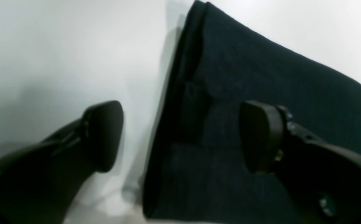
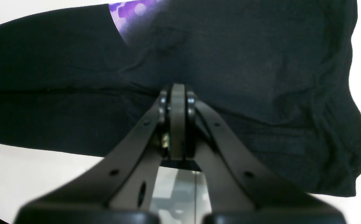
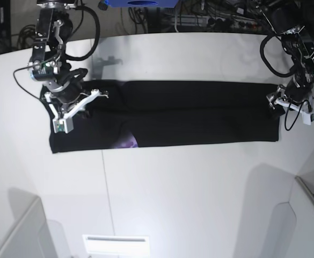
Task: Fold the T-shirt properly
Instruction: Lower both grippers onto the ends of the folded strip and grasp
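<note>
Left gripper stands wide apart astride the shirt's end edge, right gripper is pressed together on nothing above the T-shirt, a long band across the table; a one-sided pull could skew it.

White table, curved far edge, faint seam running front-to-back; bright glare spot near front centre. Behind table: dark backgrd w/ tangled cables and a blue object, poss. equipment, too cropped to tell. Pale grey panels at both lower corners; white vent-like slot at bottom.
</note>
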Robot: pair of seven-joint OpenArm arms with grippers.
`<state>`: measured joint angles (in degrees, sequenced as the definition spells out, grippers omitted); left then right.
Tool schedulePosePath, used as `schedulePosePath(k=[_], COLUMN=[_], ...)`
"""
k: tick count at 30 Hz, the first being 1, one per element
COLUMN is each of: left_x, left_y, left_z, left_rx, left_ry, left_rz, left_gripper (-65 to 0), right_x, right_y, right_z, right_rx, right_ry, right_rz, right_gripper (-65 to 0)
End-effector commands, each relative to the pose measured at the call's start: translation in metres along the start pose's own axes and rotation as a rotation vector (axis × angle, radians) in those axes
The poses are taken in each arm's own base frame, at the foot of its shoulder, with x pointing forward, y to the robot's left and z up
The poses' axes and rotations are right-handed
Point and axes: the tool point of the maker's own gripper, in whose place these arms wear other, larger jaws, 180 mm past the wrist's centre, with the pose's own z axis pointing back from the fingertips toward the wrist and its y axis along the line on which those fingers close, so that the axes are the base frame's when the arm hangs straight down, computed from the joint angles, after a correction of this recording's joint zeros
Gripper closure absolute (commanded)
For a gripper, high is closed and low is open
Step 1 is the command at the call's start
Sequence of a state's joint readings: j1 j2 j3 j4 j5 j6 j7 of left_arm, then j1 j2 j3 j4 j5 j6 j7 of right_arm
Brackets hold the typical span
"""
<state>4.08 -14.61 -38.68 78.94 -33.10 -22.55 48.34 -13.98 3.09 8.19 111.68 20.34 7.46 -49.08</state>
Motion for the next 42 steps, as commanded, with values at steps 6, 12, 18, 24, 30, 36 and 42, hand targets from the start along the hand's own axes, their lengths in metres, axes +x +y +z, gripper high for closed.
schedulePosePath(k=[6, 12, 18, 24, 30, 36, 42], left_x=[0.005, -0.008, -0.009, 0.001, 0.023, 0.023, 0.035], left_y=[-0.01, -0.017, -0.014, -0.006, 0.009, 0.018, 0.0], left_z=[-0.013, -0.021, -0.02, -0.015, -0.007, 0.001, 0.025], left_rx=[-0.035, -0.054, -0.048, -0.029, 0.0, 0.021, 0.01], left_ry=[0.008, 0.052, 0.051, 0.039, -0.057, -0.049, -0.105], left_rz=[-0.007, -0.015, -0.01, -0.034, -0.067, -0.106, -0.201], left_gripper=[-45.7, -33.6, -0.7, 0.0, 0.0, 0.0, 0.0], right_x=[0.009, 0.009, 0.01, 0.011, 0.011, 0.012, 0.012], right_y=[0.0, 0.0, 0.0, 0.0, -0.001, 0.0, 0.0], right_z=[0.004, 0.004, 0.004, 0.004, 0.004, 0.004, 0.003], right_rx=[0.005, 0.003, 0.004, 0.004, 0.003, 0.004, 0.005], right_ry=[-0.041, -0.041, -0.044, -0.045, -0.046, -0.047, -0.049], right_rz=[0.005, 0.004, 0.005, 0.005, 0.004, 0.003, 0.002], right_gripper=[0.0, 0.0, 0.0, 0.0, 0.0, 0.0, 0.0])
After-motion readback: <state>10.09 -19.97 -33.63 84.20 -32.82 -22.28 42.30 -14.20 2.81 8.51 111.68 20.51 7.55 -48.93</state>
